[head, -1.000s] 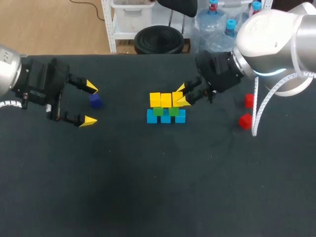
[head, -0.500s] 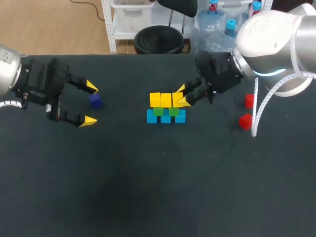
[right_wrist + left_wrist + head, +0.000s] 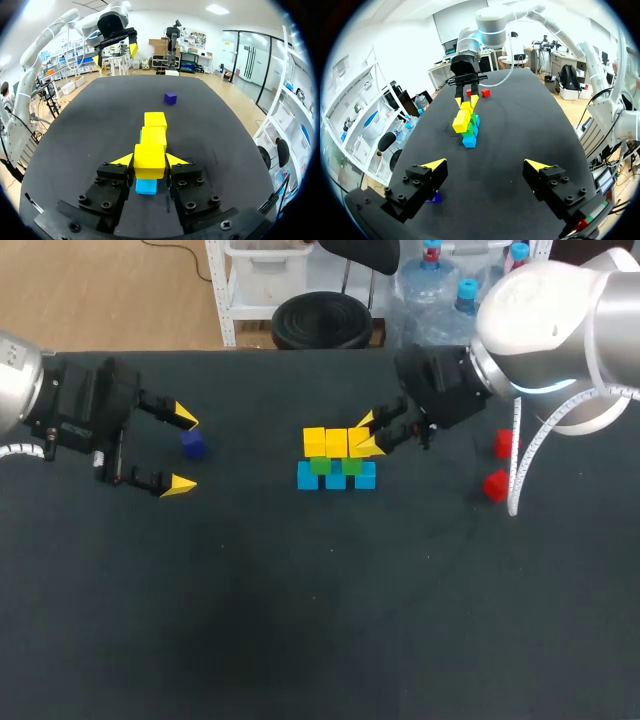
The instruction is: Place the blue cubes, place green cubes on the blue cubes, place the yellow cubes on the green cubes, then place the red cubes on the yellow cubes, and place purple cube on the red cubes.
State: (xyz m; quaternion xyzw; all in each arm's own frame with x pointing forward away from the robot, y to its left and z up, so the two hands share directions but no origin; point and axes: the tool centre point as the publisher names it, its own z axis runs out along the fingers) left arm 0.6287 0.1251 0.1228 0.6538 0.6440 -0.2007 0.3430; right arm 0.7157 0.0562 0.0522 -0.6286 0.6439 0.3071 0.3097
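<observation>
As right gripper (image 3: pixel 368 434) grips yellow cube (image 3: pixel 149 157), stack (image 3: pixel 335 476) mid-table

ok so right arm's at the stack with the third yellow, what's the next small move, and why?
Probably open the right jaws and back straight off. The yellow cube they pinch looks level with the other two yellow cubes, seated at the row's end, so it seems placed. Two red cubes wait on the table beside that arm.
</observation>
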